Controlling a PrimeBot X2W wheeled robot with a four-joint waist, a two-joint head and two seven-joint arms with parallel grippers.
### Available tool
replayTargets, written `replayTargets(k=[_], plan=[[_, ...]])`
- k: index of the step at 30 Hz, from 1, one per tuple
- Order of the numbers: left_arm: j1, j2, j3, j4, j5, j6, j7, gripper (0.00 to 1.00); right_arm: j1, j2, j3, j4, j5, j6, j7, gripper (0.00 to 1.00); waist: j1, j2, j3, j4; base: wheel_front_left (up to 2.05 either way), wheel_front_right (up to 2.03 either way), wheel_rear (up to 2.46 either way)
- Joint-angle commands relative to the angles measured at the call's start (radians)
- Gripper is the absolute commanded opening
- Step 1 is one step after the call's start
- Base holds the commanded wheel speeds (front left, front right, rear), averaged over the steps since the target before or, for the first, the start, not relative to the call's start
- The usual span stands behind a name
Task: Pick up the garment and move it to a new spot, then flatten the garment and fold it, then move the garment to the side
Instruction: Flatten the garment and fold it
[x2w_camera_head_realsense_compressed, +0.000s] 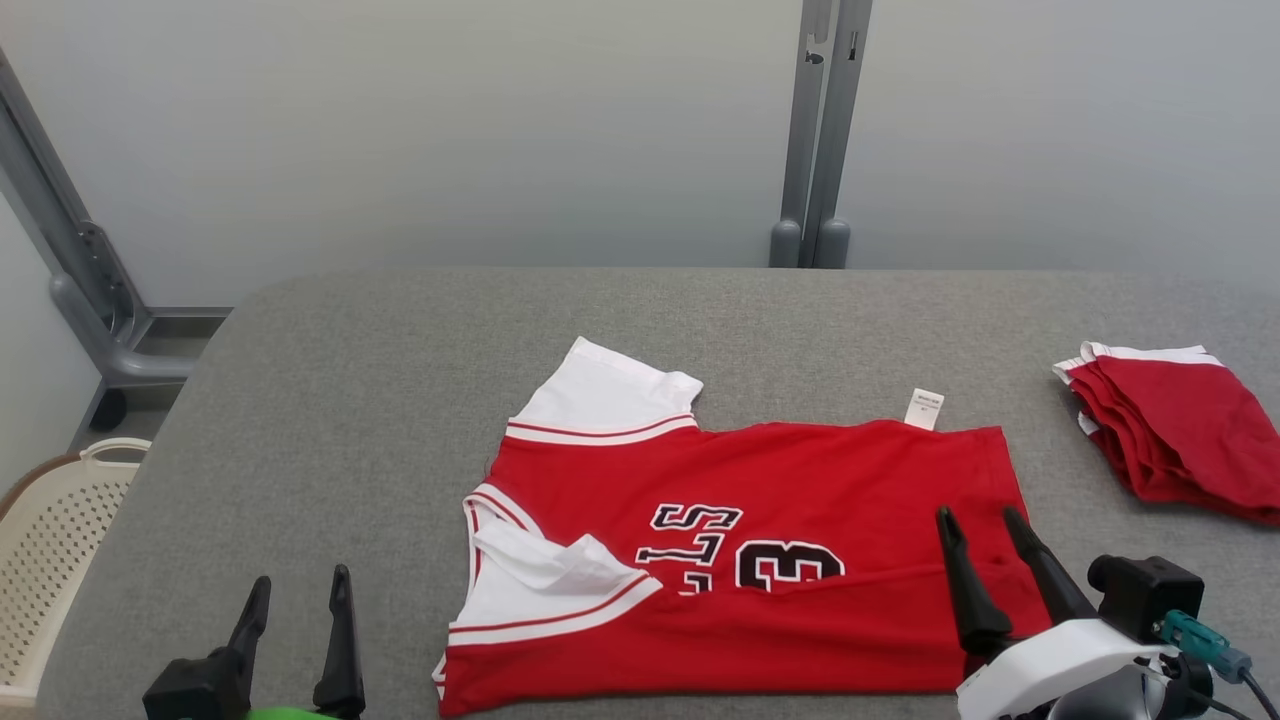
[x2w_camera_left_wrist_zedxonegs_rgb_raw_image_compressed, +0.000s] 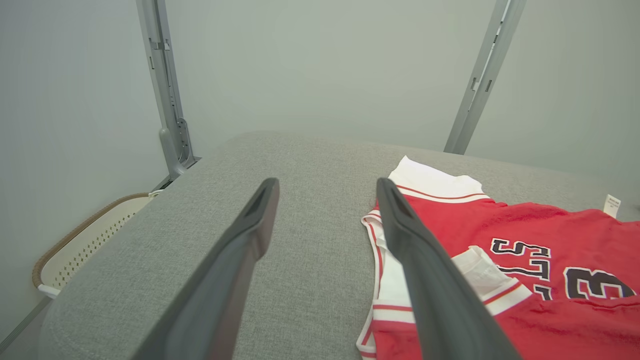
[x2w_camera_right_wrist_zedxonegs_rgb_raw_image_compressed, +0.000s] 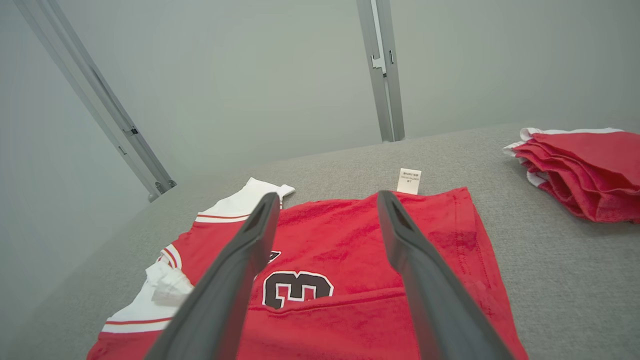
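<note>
The garment (x2w_camera_head_realsense_compressed: 760, 500) is a red jersey with white sleeves and black-and-white lettering, spread flat on the grey table (x2w_camera_head_realsense_compressed: 350, 400), its near long edge folded over toward the middle. It also shows as the garment (x2w_camera_left_wrist_zedxonegs_rgb_raw_image_compressed: 525, 235) and the garment (x2w_camera_right_wrist_zedxonegs_rgb_raw_image_compressed: 350, 235). My left gripper (x2w_camera_head_realsense_compressed: 300, 590) stands open at the lower left, over bare table, left of the jersey's sleeve edge. My right gripper (x2w_camera_head_realsense_compressed: 982, 530) is open above the jersey's near right corner, holding nothing. In the wrist views the left gripper (x2w_camera_left_wrist_zedxonegs_rgb_raw_image_compressed: 327, 187) and the right gripper (x2w_camera_right_wrist_zedxonegs_rgb_raw_image_compressed: 327, 200) both show spread fingers with only air between.
A stack of folded red-and-white garments (x2w_camera_head_realsense_compressed: 1175, 430) lies at the table's right edge. A cream perforated basket (x2w_camera_head_realsense_compressed: 55, 540) stands on the floor off the table's left side. Grey metal posts (x2w_camera_head_realsense_compressed: 815, 130) rise behind the table against a pale wall.
</note>
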Motion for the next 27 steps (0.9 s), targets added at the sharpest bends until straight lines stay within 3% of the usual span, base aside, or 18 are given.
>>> replayTargets(k=[1,5,15,21,27], plan=[[0.023,0.007,0.003,-0.010,0.008,-0.011,-0.006,1.00,0.009,-0.002,0.003,0.005,-0.004,0.000,-0.019,1.00,0.0001,0.0000,-0.005,0.005,0.00,0.00,0.00],[0.045,0.012,0.002,-0.018,0.022,-0.020,-0.006,1.00,0.010,-0.002,0.013,0.022,-0.031,0.000,-0.045,1.00,0.0001,0.0000,-0.009,0.006,0.00,0.00,0.00],[0.098,0.021,0.020,-0.011,0.032,0.002,-0.001,1.00,0.040,-0.002,-0.025,0.095,-0.072,0.000,-0.123,1.00,0.0001,0.0000,-0.008,-0.001,0.00,0.00,0.00],[0.094,0.043,0.008,-0.007,0.016,-0.017,0.057,1.00,0.028,-0.002,-0.027,0.109,-0.085,0.000,-0.118,1.00,0.0001,0.0000,0.000,-0.014,0.00,0.00,0.00],[0.084,0.052,0.004,-0.029,0.015,-0.003,0.087,1.00,0.021,-0.002,-0.024,0.106,-0.085,0.000,-0.110,1.00,0.0001,0.0000,0.009,-0.021,0.00,0.00,0.00]])
